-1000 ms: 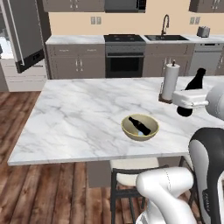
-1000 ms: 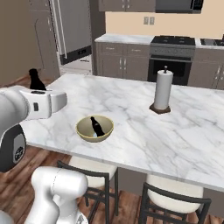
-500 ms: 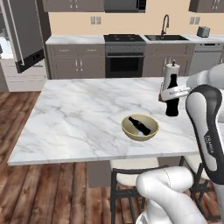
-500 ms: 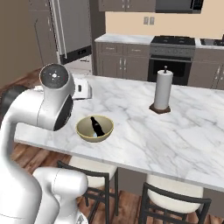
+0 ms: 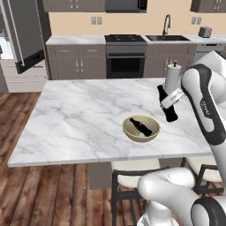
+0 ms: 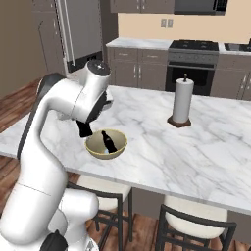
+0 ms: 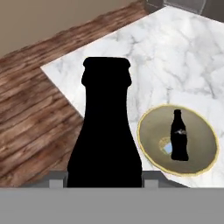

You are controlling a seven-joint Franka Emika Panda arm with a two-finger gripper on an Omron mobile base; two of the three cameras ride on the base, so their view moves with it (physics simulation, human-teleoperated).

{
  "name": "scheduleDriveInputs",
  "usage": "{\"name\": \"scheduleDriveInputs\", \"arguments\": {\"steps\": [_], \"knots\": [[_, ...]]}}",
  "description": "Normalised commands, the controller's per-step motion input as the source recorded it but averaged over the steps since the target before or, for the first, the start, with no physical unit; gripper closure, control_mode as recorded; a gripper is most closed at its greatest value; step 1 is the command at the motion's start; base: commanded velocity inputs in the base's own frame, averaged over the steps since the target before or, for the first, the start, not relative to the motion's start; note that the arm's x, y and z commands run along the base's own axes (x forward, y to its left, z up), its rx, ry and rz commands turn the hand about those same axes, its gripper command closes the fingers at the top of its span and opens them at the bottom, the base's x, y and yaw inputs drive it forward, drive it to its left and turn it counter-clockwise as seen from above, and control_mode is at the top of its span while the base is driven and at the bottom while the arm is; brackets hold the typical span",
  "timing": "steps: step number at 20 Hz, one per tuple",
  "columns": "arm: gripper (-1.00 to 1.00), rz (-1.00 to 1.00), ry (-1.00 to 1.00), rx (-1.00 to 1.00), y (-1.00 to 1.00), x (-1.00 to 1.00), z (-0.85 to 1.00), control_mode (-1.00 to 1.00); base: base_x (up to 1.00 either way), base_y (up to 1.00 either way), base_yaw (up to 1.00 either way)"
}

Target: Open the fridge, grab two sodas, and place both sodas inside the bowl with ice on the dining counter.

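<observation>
My gripper point(image 5: 169, 104) is shut on a black soda point(image 5: 166, 103), which hangs tilted just above the dining counter point(image 5: 79, 114), to the right of the bowl point(image 5: 132, 132). A second soda point(image 5: 141, 126) lies tilted inside that olive bowl. From the right base view, the held soda point(image 6: 84, 129) hangs under the hand at the bowl's point(image 6: 98, 151) left rim, with the other soda point(image 6: 109, 141) inside it. The hand view shows the held soda point(image 7: 105, 135) large in front, the bowl point(image 7: 151, 131) beyond it holding a soda point(image 7: 178, 136) and ice point(image 7: 165, 147). The fridge point(image 5: 24, 37) stands far left, door open.
A paper towel roll point(image 5: 172, 76) stands on the dining counter point(image 6: 196, 147) behind the gripper, also paper towel roll point(image 6: 180, 101). Stools point(image 5: 132, 177) sit under the near edge. The wall counter with stove point(image 5: 125, 39) and sink runs along the back.
The arm has swung in from the counter's right side, carrying the soda left and down until it hangs beside the bowl. Its grip has stayed the same.
</observation>
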Motion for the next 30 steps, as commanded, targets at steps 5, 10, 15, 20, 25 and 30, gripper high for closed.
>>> {"name": "scheduleDriveInputs", "arguments": {"steps": [5, 10, 15, 20, 25, 30], "knots": [[1.00, 0.44, -0.02, -0.24, 0.00, 0.12, -0.30, -1.00, 0.00, 0.00, 0.00], [1.00, 0.41, 0.01, -0.31, 0.00, 0.22, -0.31, -1.00, 0.00, 0.00, 0.00], [1.00, 0.18, 0.01, -0.23, 0.00, 0.09, -0.46, -1.00, 0.00, 0.00, 0.00], [1.00, 0.00, 0.01, -0.21, 0.07, 0.25, -0.34, -1.00, 0.00, 0.00, 0.00], [1.00, 0.00, 0.01, -0.15, 0.07, 0.39, -0.32, -1.00, 0.00, 0.00, 0.00], [1.00, 0.02, 0.00, -0.10, 0.01, 0.52, -0.37, -1.00, 0.00, 0.00, 0.00]]}}
